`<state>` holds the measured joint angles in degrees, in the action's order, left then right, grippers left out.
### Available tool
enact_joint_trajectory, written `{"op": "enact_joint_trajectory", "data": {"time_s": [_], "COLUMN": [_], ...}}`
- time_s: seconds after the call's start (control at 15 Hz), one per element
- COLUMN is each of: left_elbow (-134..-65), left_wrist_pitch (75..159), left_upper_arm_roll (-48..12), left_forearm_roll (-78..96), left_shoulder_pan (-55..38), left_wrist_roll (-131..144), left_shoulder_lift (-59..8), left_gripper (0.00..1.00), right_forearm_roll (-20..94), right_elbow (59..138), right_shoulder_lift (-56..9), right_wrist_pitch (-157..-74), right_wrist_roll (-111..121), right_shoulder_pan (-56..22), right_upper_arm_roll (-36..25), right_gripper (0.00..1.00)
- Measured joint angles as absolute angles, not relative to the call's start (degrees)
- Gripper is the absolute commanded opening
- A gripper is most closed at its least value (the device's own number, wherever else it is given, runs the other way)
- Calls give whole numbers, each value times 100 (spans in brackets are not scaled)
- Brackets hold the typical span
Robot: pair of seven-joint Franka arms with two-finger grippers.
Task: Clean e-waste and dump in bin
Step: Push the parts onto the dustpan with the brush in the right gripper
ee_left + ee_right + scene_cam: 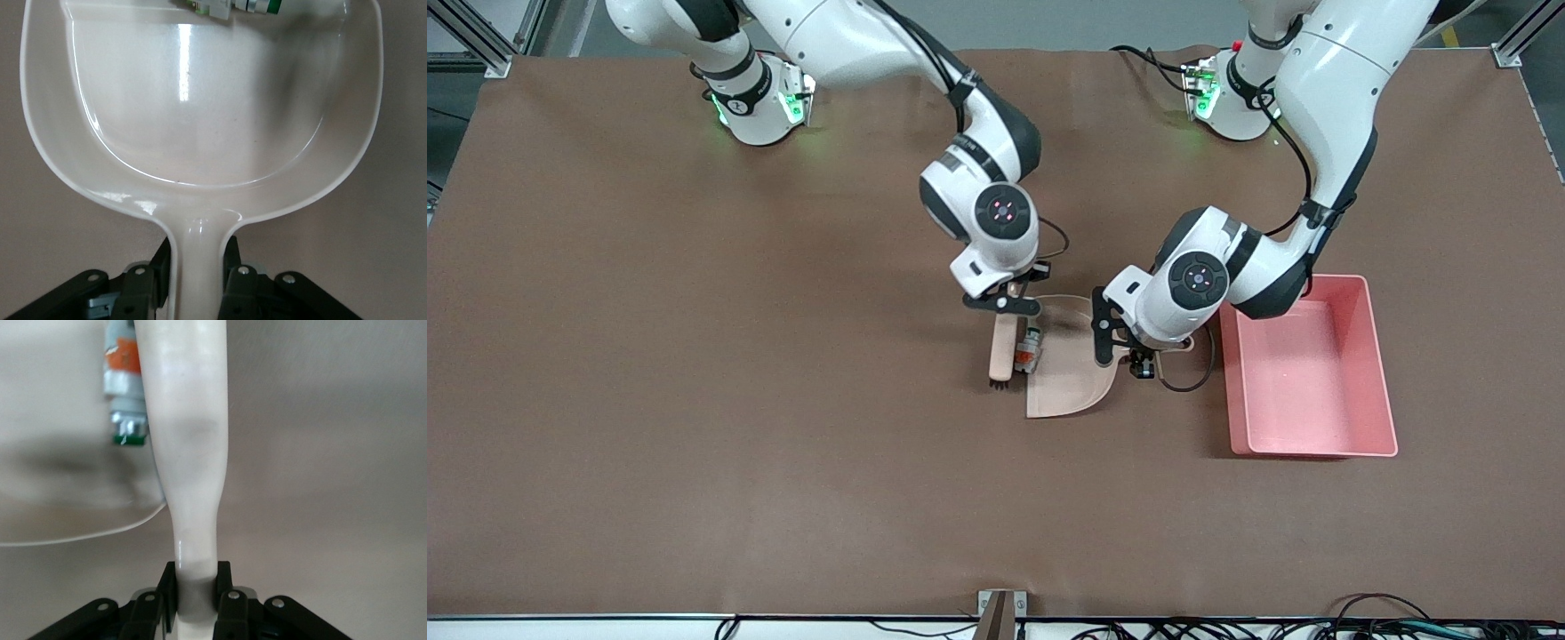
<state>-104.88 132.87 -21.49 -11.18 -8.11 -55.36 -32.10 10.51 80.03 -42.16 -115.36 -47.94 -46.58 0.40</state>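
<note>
The right hand (1005,303) pinches the handle of a beige plastic brush (1003,348) whose dark bristles rest on the brown table (694,400) at the open edge of a beige plastic dustpan (1072,378). The left hand (1138,348) is pressed tight on the dustpan's handle, holding the pan flat on the table beside the pink rectangular plastic bin (1378,356), which sits toward the left arm's end.

The small white-grey component with green and orange marks (1031,349) lies at the pan's open lip, touching the brush — the left wrist view shows it just on that edge (233,7), and the right wrist view shows it tucked against the brush handle (125,393). I see no dark maroon-black block in any view, so I cannot tell where it is.

As I judge it, the sweep is about half done: the piece is on the lip, not yet deep in the pan. Left to do are pushing it well in, lifting the pan and tipping it into the bin, which looks empty.

The table is covered by a plain brown mat; grey flooring, metal frame posts and loose cables — along the near edge — surround it.
</note>
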Motion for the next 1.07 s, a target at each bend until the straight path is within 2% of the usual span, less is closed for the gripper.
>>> {"op": "enact_joint_trajectory", "data": {"time_s": [0.6, 1.07], "left_elbow": [-10484, -10478], "left_wrist_pitch": [13282, 13282], "left_upper_arm_roll": [-2150, -2147], "left_forearm_roll": [-1118, -1118], "left_shoulder_pan": [-866, -888], "left_wrist_roll": [-5512, -5502], "left_shoulder_lift": [-3216, -3224], "left_gripper": [0, 0], "right_forearm_roll": [744, 744], "right_elbow": [8253, 8326], "right_shoulder_lift": [-4243, -4250], "right_wrist_pitch": [-11332, -11251], "right_wrist_roll": [-3365, -3179], "right_shoulder_pan": [-4386, -4397], "right_upper_arm_roll": [16, 77], "right_gripper": [0, 0]}}
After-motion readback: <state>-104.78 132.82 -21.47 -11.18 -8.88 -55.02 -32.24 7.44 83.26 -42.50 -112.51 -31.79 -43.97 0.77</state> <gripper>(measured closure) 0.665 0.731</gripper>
